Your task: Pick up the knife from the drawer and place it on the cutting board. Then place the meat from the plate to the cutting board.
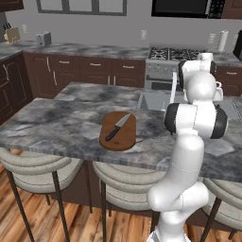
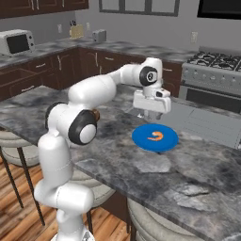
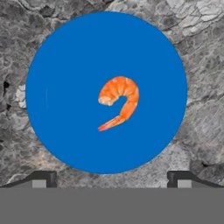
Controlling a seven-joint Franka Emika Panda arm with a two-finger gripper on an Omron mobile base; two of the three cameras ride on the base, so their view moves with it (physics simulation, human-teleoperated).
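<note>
The knife [image 1: 118,127], black-handled with a grey blade, lies flat on the oval brown cutting board [image 1: 126,137] on the island counter. Further right along the counter sits the round blue plate [image 2: 141,139] [image 3: 65,87], and the orange curved meat [image 2: 156,136] [image 3: 120,100] rests near its middle. My gripper [image 2: 148,115] [image 3: 111,181] hangs open directly above the plate, apart from it, its fingertips [image 3: 43,179] wide with nothing between them. The drawer is out of view.
The grey marble island [image 1: 56,123] has padded stools [image 1: 33,165] along its near edge. A sink [image 1: 156,99] is set into its far side. Behind stand a stove [image 2: 216,70], dark cabinets [image 1: 94,71] and a microwave [image 2: 16,42].
</note>
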